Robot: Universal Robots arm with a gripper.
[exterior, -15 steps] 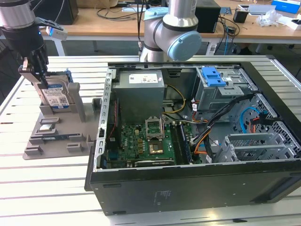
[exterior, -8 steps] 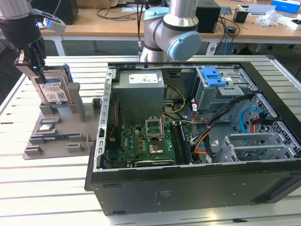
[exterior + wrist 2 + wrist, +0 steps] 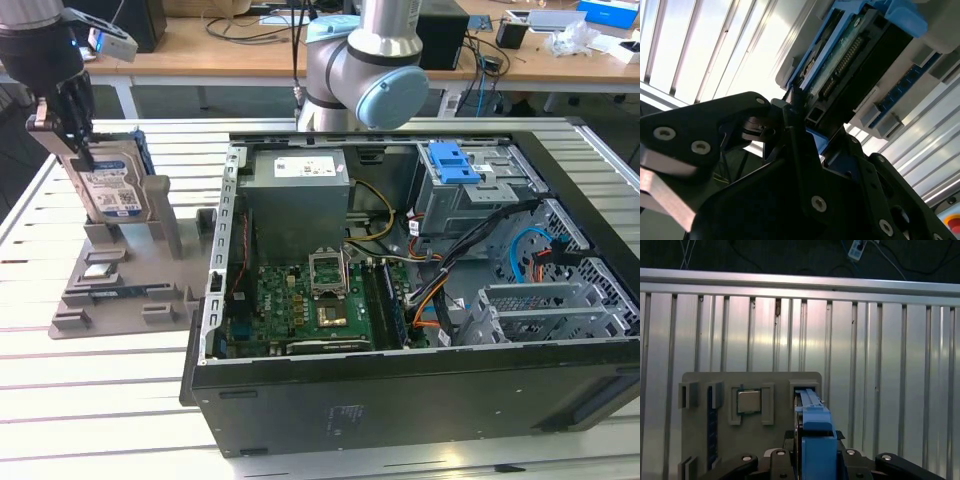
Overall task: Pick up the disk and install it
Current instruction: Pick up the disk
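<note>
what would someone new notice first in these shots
The big open computer case dominates the middle and right of the exterior view, its green motherboard exposed. At that view's left, the disk in its blue carrier stands upright in a grey holder, with the arm's hand at its top edge.

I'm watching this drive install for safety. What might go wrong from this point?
The jaws of the gripper seem to pinch just one edge of the disk, so it might tilt or slip leaving the grey holder. Loose cables cross the open case and might snag it.
</note>
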